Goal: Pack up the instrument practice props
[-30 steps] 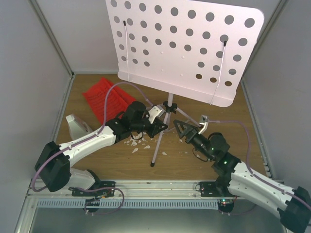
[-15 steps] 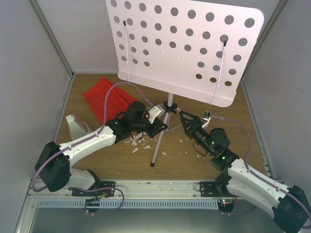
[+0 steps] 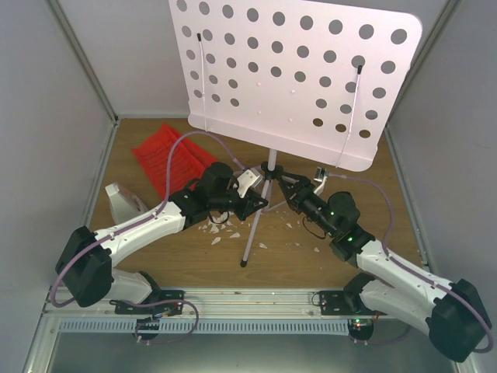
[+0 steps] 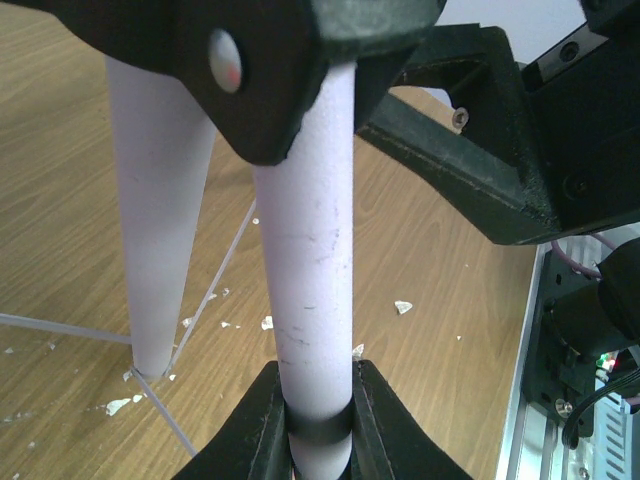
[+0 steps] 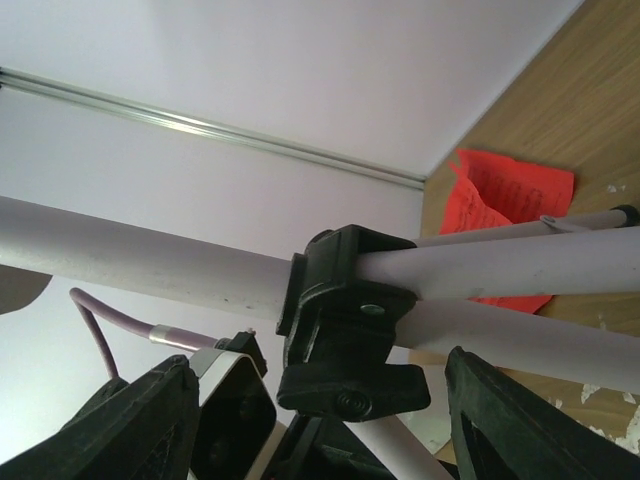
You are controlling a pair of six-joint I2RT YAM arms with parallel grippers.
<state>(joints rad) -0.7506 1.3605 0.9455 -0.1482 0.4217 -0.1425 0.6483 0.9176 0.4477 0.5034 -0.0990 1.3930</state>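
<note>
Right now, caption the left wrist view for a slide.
Left gripper clamped on the stand's pale tube, crumbs on wood below.

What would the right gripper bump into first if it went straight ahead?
Probably the black clamp on the stand pole. It sits just ahead of the right gripper, between its fingers, though depth is hard to judge.

The pale perforated music-stand plate (image 3: 295, 70), top of the overhead view, looks smooth and matt. The pale tubular tripod leg (image 4: 305, 250) shows faint scuffs. Red paper sheets (image 3: 151, 148), upper left, look creased. The brown wood-grain tabletop (image 3: 202, 260) is matt.
</note>
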